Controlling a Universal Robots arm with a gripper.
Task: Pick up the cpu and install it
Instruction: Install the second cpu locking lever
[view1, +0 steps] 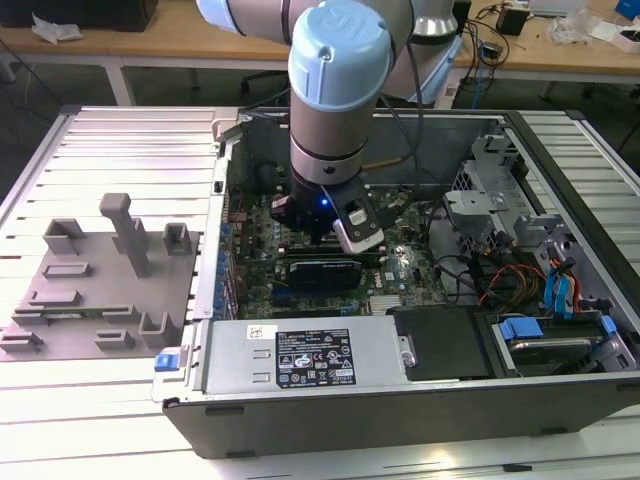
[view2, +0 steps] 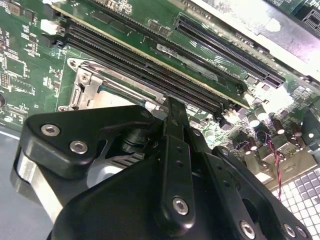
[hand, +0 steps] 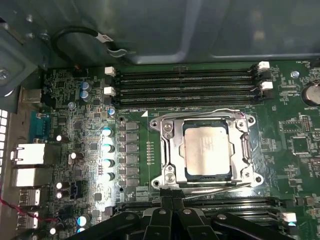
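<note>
Cpu (hand: 207, 149) sits flat inside the socket frame (hand: 167, 150) on the motherboard (hand: 90, 150), inside the open computer case (view1: 560, 130). Gripper (hand: 170, 210) hovers just beside the socket; jaws look pressed together, pinching nothing. Risks, as a judgement: chip may be slightly off its seat, so any nudge from the low-hanging jaws could skew it or damage the socket beneath; retention frame looks unlatched.

A slatted metal table (view1: 120, 135) carries an open computer case (view1: 400, 400) and grey fixture blocks (view1: 100, 280).
</note>
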